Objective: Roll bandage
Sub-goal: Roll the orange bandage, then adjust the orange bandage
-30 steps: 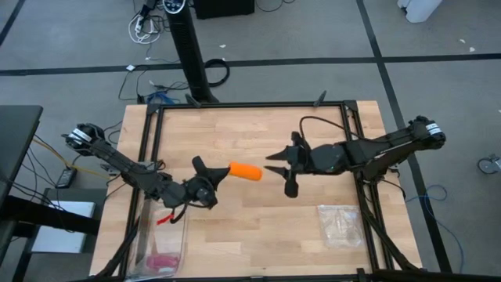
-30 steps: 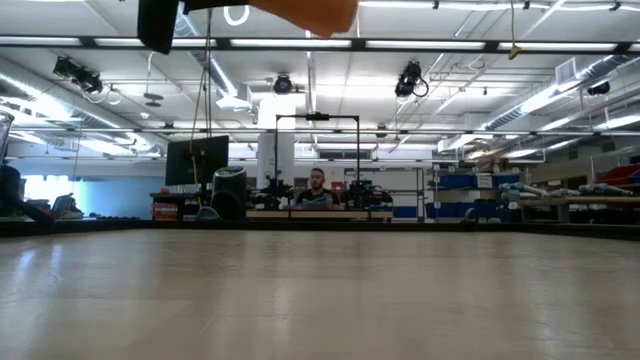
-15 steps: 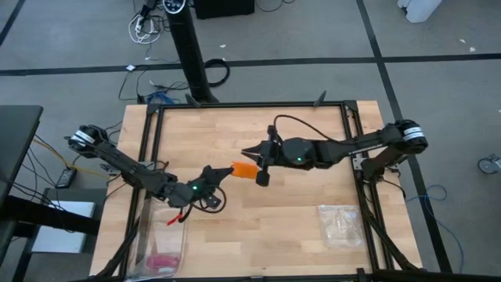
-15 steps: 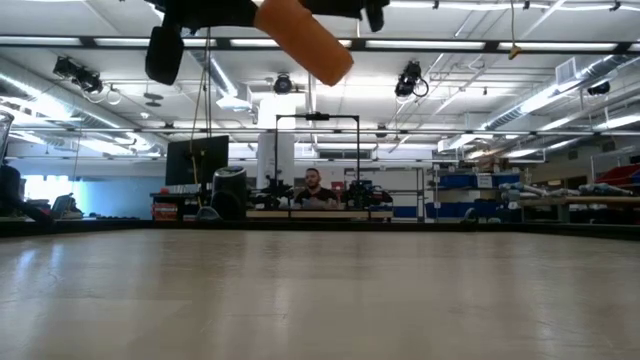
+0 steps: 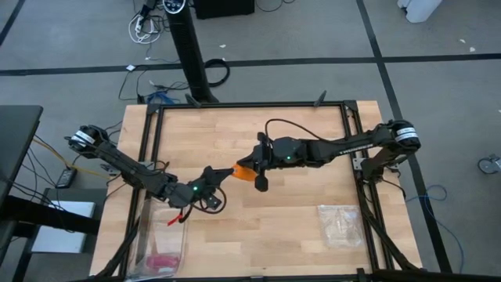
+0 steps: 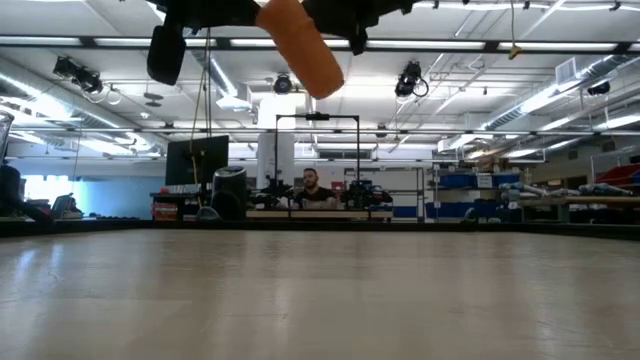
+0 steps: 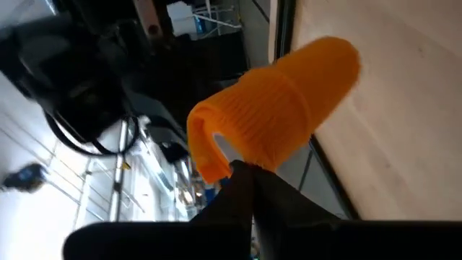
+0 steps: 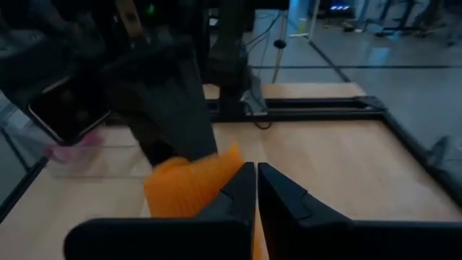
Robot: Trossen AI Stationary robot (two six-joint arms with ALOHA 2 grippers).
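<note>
Tilting bandage [image 5: 244, 172] roll (slightly diagonal)

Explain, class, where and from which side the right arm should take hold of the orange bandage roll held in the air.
Probably the free end of the bandage, approached from the right. The left end effector already clamps the roll's left end, so only the other end is exposed, and the cylinder's narrow width suits closing fingers across it.

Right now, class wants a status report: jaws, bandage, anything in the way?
Left gripper shut on bandage, held above the table. Right gripper by the bandage's held end, jaws nearly closed. Nothing in the way.
</note>
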